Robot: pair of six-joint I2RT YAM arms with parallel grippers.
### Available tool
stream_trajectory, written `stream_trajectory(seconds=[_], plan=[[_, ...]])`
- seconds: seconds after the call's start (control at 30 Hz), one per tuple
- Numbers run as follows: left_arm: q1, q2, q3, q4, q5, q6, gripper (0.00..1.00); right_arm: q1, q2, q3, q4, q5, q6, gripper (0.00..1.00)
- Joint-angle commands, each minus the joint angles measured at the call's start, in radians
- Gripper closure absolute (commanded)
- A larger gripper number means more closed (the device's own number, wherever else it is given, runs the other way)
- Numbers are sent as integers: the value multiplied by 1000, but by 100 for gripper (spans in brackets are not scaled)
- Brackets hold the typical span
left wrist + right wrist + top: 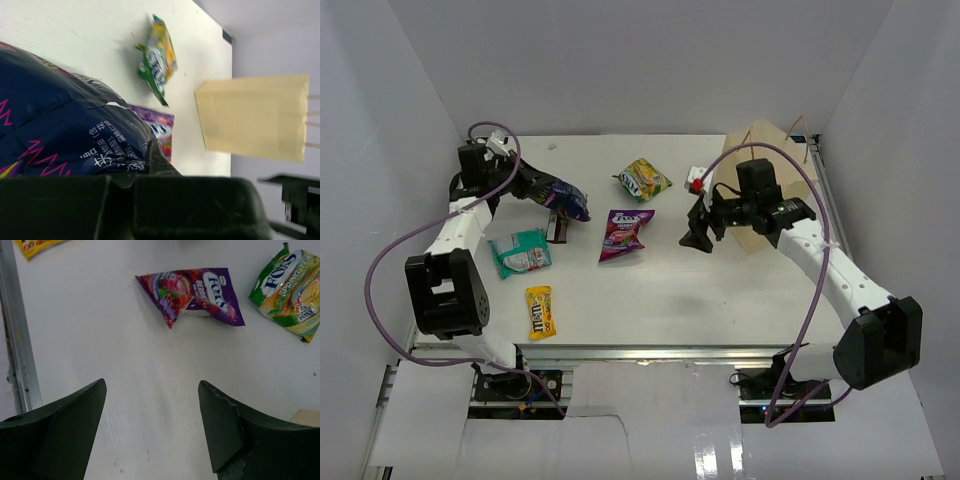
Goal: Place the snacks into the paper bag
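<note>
We look down on a matte white tabletop [720, 300] closed in on three sides by plain white walls: a back wall [640, 60], a left wall [370, 150] and a right wall [910, 150]. A silver metal rail [650, 352] runs along the near edge, and glossy white panels [650, 430] lie below it. The light is soft and even, leaving only faint shadows on the tabletop.

The dark blue packet [75, 135] is glossy, crinkled film, like the purple packet [195, 292] and the green-yellow packet [290, 290] at its 3 o'clock. The paper bag [250, 117] is matt tan paper, faintly creased. The table [125, 390] looks white, matt and finely grained; its rail [20, 340] at 9 o'clock is dull metal.
</note>
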Motion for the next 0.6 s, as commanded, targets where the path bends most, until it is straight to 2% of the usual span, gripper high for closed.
stream_trajectory(seconds=[0.0,0.07,0.13,0.2,0.23,0.3,0.37,0.43,0.57], plan=[[-49,-123,-12,77,162,73,100,32,75,100,241,78,355,21],[-82,-145,-11,42,151,105,100,52,118,168,268,79,483,20],[-101,-177,-17,3,147,103,100,74,156,206,287,59,519,17],[-123,-209,-41,0,128,71,100,132,167,240,304,59,489,16],[-170,-220,-49,-3,119,59,100,158,167,245,308,125,472,15],[-191,-247,-77,-1,105,21,100,244,173,257,310,216,435,11],[-216,-258,-94,-1,95,-10,100,326,184,256,315,389,446,4],[-231,-271,-110,0,78,-62,100,383,193,249,327,529,456,2],[-261,-292,-149,2,52,-147,100,523,211,214,393,684,443,7]])
